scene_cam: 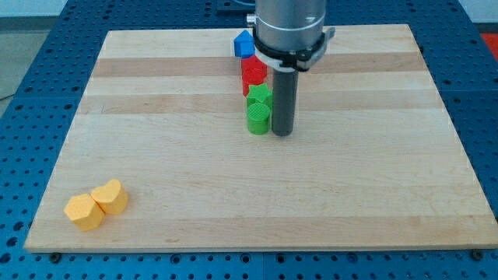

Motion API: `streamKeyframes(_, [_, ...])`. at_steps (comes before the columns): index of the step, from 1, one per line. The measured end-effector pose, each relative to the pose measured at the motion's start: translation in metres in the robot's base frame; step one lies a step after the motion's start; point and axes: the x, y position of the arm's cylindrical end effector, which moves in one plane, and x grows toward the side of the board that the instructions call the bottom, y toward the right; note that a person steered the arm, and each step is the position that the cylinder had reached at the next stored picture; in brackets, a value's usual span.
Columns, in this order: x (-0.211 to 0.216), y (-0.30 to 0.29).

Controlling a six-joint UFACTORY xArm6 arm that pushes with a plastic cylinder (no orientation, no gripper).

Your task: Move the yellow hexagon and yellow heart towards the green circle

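The yellow hexagon [83, 211] and the yellow heart [110, 197] lie touching each other near the board's bottom left corner, the heart to the upper right of the hexagon. The green circle [258, 118] stands near the board's middle top, with a second green block [260, 96] just above it. My tip [282, 133] rests on the board right beside the green circle, on its right, far from the two yellow blocks.
A red block [254, 72] sits above the green blocks and a blue block [244, 44] above that, near the board's top edge, forming a rough column. The wooden board [373, 187] lies on a blue perforated table.
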Motion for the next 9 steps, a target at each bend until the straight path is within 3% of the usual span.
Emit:
streamKeyframes(1, [0.014,-0.022])
streamKeyframes(3, [0.007,-0.198])
streamKeyframes(4, [0.024,-0.307])
streamKeyframes(5, [0.041,-0.342])
streamKeyframes(6, [0.045,-0.342])
streamKeyframes(8, [0.155,-0.341])
streamKeyframes(9, [0.159,-0.308])
